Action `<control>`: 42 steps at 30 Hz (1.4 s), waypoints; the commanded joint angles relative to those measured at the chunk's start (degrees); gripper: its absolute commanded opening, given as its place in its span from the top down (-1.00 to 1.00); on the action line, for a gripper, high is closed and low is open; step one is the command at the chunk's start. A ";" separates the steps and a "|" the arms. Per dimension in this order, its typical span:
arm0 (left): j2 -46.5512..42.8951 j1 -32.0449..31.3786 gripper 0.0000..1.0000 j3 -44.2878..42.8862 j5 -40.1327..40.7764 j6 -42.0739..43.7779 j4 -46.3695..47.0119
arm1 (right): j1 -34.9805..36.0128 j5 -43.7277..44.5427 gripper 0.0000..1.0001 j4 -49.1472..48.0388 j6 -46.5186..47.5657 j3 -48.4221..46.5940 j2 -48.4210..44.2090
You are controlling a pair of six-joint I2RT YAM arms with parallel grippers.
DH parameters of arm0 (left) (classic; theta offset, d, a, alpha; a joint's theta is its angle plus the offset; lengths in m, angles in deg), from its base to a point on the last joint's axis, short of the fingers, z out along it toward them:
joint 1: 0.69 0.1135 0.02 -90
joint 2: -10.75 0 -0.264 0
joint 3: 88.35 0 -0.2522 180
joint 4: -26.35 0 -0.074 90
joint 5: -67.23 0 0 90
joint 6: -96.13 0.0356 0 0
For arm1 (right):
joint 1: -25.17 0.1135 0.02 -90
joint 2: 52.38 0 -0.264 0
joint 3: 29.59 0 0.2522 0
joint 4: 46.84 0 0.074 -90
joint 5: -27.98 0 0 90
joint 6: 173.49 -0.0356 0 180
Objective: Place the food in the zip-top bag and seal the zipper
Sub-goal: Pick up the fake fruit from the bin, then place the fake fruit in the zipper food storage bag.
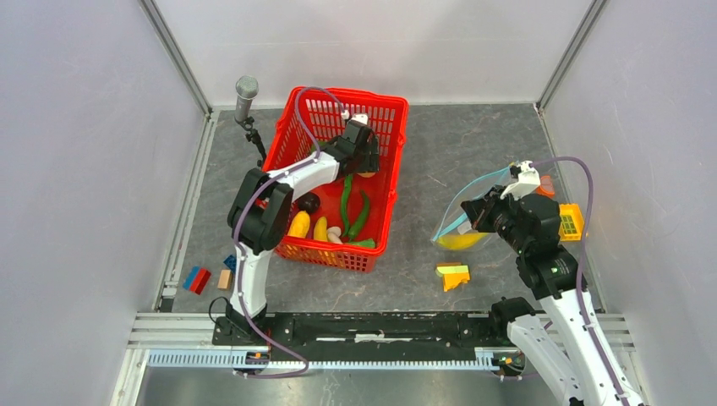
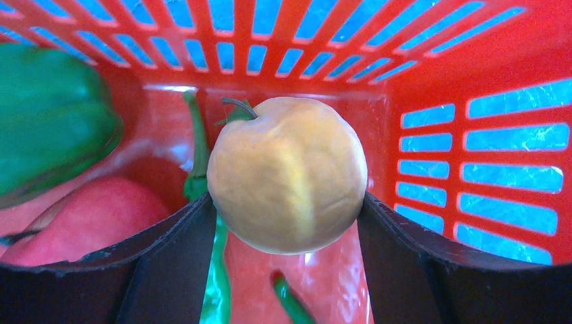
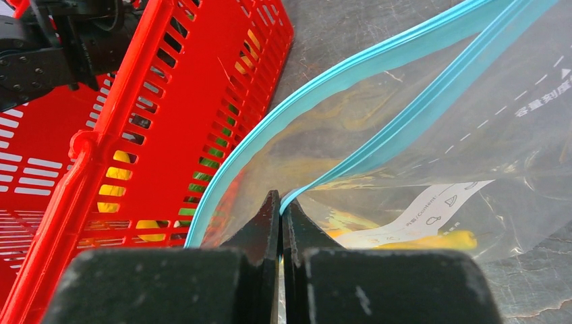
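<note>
Slick rigid orange (image 2: 287, 162) at its girth in left end effector (image 2: 288, 202), maybe gripped; right end effector (image 3: 282, 206) clenches floppy zip-top bag (image 3: 438, 135)

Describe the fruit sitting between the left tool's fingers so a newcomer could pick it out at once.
Find the red lattice basket on the table's left half. Toward its far right wall, the left tool grips a round yellow-orange fruit. Unlike the red fruit and big green pepper beside it, it is pale orange-yellow with a short green stem on top.
</note>
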 commanded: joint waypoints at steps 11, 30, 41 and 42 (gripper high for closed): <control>-35.12 -1.92 0.06 17.93 -11.01 2.38 6.36 | -0.10 -0.70 1.00 -6.46 -2.86 1.99 -0.29; -48.27 -30.15 0.05 19.32 -13.32 6.54 6.76 | -0.11 -4.50 1.00 -3.08 -2.45 3.50 -8.29; -38.00 -37.06 0.03 14.88 -15.10 7.62 12.75 | -0.09 -3.65 1.00 -1.09 -2.72 3.39 -9.89; -37.56 -37.05 0.02 14.89 -15.00 7.75 14.12 | -0.10 -3.70 1.00 -0.82 -2.48 3.23 -9.72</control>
